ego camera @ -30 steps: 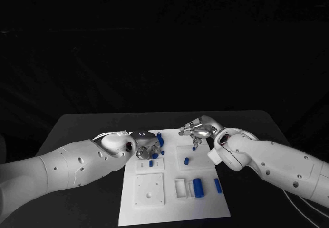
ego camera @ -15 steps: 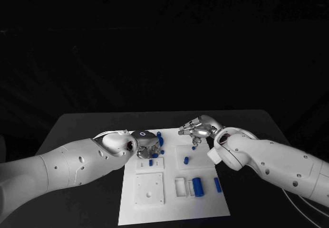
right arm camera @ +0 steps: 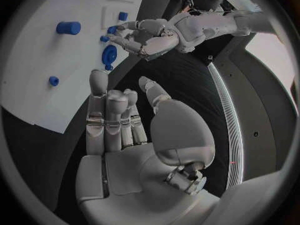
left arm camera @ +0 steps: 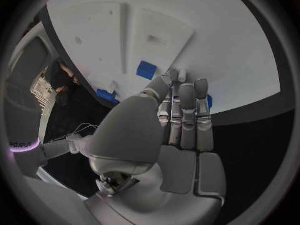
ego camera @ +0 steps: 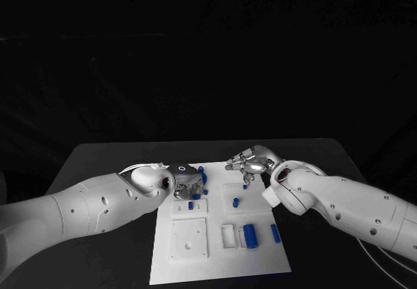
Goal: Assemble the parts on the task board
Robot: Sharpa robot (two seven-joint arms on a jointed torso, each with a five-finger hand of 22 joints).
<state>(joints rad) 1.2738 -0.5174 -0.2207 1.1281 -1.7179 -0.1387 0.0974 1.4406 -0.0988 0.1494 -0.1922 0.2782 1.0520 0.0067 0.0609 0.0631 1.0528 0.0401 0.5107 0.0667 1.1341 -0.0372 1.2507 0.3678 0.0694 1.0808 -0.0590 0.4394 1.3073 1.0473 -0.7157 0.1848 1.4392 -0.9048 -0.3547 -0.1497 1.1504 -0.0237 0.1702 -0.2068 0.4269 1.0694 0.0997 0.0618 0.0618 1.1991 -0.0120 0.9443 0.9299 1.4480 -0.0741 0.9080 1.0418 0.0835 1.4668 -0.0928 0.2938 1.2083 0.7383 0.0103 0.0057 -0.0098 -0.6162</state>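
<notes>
The white task board (ego camera: 217, 259) lies in the middle of the table. My left hand (ego camera: 184, 184) is low over its far left part, fingers side by side and the thumb bent toward their tips (left arm camera: 178, 80). A small blue part (ego camera: 196, 194) sits right under those fingertips; I cannot tell whether it is pinched. A taller blue part (ego camera: 202, 176) stands just beyond. My right hand (ego camera: 247, 164) hovers over the board's far right part with straight fingers (right arm camera: 112, 120), the thumb apart and the palm empty. The right wrist view has the left hand (right arm camera: 142, 37) beside a blue disc (right arm camera: 110, 54).
More blue parts lie on the board: a cylinder (ego camera: 250, 236), a bar (ego camera: 275, 233), a piece (ego camera: 237, 203) near the middle and one in a white block (ego camera: 190, 205). A square white plate (ego camera: 188, 239) sits at the near left. Black table (ego camera: 104, 162) surrounds the board.
My left hand has stayed where it was over the board. The right hand and the parts have stayed put.
</notes>
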